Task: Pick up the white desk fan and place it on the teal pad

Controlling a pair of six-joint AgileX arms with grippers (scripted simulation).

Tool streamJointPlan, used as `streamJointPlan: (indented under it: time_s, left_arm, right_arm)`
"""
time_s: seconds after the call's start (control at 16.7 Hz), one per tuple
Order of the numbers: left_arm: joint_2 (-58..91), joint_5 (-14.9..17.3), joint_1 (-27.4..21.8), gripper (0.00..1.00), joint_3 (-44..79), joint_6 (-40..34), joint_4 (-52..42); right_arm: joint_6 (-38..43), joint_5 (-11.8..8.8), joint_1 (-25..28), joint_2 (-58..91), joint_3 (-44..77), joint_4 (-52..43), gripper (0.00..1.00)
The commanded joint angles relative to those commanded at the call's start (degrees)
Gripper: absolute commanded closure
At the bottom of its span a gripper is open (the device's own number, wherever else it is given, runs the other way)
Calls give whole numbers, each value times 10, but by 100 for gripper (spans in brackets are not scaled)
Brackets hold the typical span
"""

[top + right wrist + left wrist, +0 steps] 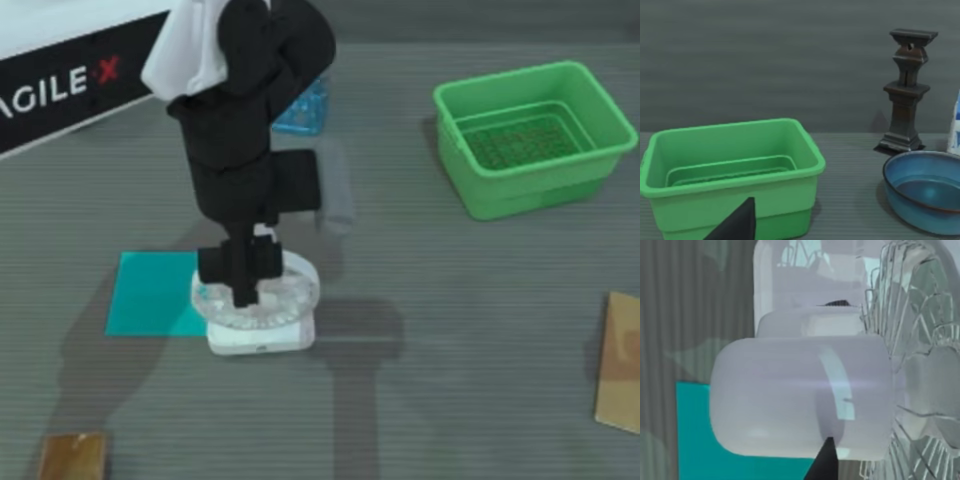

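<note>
The white desk fan (262,318) is just right of the teal pad (150,293), and its round cage overlaps the pad's right edge from above. My left gripper (243,285) comes down onto the top of the fan and is shut on it. In the left wrist view the fan's rounded rear motor housing (800,395) fills the picture. One black fingertip (826,457) presses against it, with the pad (715,440) below. I cannot tell whether the fan's base rests on the table. The right arm is out of the top view; one finger (741,222) shows, off to one side.
A green bin (535,135) stands at the back right, with a blue bowl (922,190) and a dark candlestick (907,90) near it. Brown cardboard pieces lie at the right edge (620,360) and front left (72,457). A blue basket (305,110) sits behind my left arm.
</note>
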Motion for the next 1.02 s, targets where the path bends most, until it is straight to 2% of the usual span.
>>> streamJointPlan:
  time_s: [0.36, 0.66, 0.84, 1.02]
  left_arm:
    - [0, 0, 9, 100, 96, -2, -97]
    - [-1, 0, 8, 100, 101, 0, -102]
    - [-2, 1, 35, 100, 98, 36, -103]
    - [-6, 2, 88, 100, 91, 101, -105]
  right_arm:
    - [0, 0, 0, 0, 0, 0, 0]
    - [0, 0, 0, 0, 0, 0, 0]
    - [0, 0, 0, 0, 0, 0, 0]
    - [0, 0, 0, 0, 0, 0, 0]
